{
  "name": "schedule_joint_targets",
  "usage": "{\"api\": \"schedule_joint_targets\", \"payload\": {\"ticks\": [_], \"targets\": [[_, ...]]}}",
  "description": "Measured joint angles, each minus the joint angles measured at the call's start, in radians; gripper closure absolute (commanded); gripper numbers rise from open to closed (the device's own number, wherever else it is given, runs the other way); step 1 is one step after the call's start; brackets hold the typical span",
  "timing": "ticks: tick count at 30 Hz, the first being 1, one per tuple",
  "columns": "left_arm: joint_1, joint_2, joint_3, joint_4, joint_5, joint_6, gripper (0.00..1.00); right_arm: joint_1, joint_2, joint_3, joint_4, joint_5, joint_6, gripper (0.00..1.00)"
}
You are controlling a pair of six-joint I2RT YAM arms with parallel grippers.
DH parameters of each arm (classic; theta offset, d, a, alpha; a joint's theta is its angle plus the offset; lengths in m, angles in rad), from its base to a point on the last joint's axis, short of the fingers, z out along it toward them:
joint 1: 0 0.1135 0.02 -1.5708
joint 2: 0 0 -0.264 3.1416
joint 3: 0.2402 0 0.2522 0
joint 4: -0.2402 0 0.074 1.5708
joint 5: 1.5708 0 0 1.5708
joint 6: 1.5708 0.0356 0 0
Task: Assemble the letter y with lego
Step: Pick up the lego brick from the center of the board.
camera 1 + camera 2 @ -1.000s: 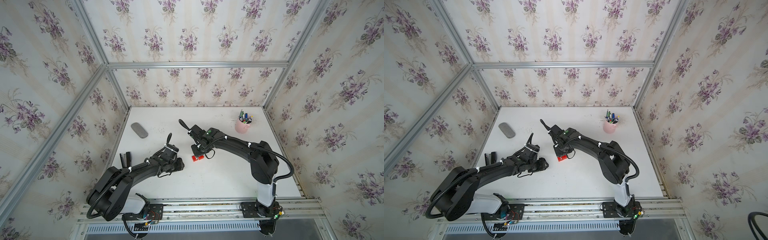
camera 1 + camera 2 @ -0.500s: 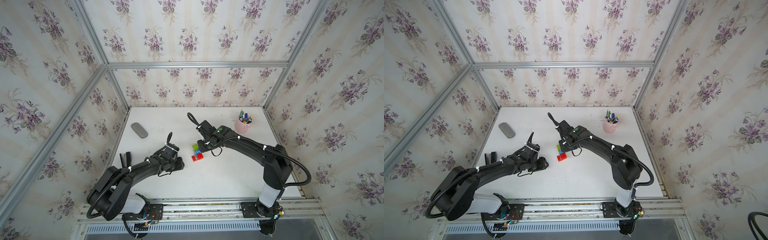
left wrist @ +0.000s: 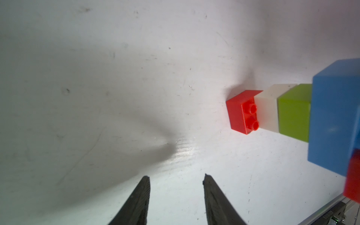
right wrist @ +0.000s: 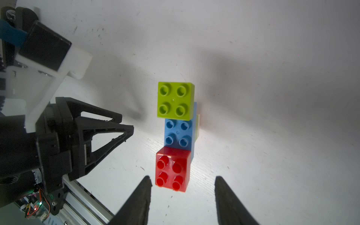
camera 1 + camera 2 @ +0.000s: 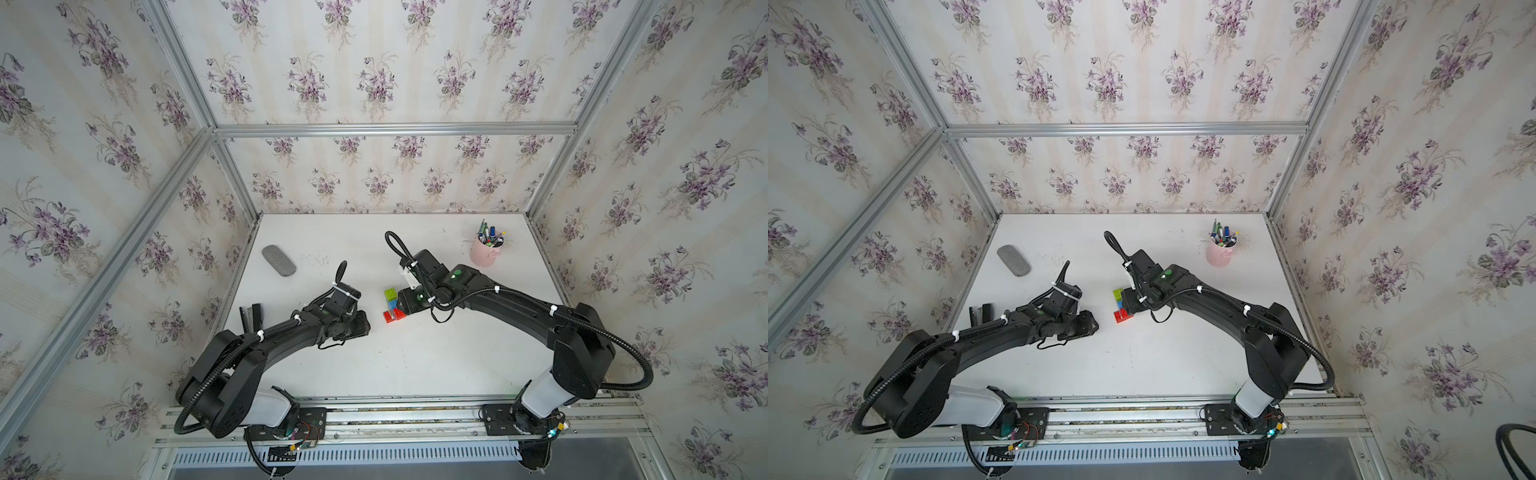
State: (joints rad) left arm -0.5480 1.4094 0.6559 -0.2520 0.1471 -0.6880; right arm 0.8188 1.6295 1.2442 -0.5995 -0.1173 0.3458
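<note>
The letter y (image 5: 391,305) stands upright on the white table (image 5: 415,365) between the two arms; it is also in the other top view (image 5: 1120,305). In the right wrist view a lime green brick (image 4: 176,100), a blue brick (image 4: 179,134) and a red brick (image 4: 172,168) face me studs-on. My right gripper (image 4: 183,178) is open, its tips just short of the red brick and touching nothing. The left wrist view shows a stem of red (image 3: 241,113), white (image 3: 266,111) and green (image 3: 294,113) lego behind the blue brick (image 3: 335,120). My left gripper (image 3: 176,176) is open and empty, left of the bricks.
A pink cup of pens (image 5: 485,253) stands at the back right. A grey oblong object (image 5: 278,260) lies at the back left. Black items (image 5: 251,316) sit at the table's left edge. An aluminium rail (image 5: 395,415) runs along the front.
My right gripper has opened and drawn back to the right, off the bricks, so the green and blue bricks now show. The left arm has stayed still.
</note>
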Motion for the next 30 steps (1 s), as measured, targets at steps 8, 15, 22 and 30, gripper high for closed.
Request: {"api": "schedule_joint_targets", "payload": {"ticks": [8,15,22,30], "targets": [[-0.002,0.0,-0.001,-0.006,-0.005,-0.005,0.53,0.024,0.041,-0.011,0.042,-0.033,0.003,0.46],[-0.002,0.0,-0.003,-0.01,-0.008,-0.005,0.53,0.027,0.089,-0.013,0.041,-0.028,0.003,0.5],[-0.002,0.0,-0.012,-0.01,-0.014,-0.005,0.53,0.027,0.108,-0.014,0.042,-0.002,-0.005,0.66],[0.0,-0.01,-0.013,-0.019,-0.023,-0.005,0.53,0.011,0.099,-0.034,0.074,-0.03,-0.061,0.71]]}}
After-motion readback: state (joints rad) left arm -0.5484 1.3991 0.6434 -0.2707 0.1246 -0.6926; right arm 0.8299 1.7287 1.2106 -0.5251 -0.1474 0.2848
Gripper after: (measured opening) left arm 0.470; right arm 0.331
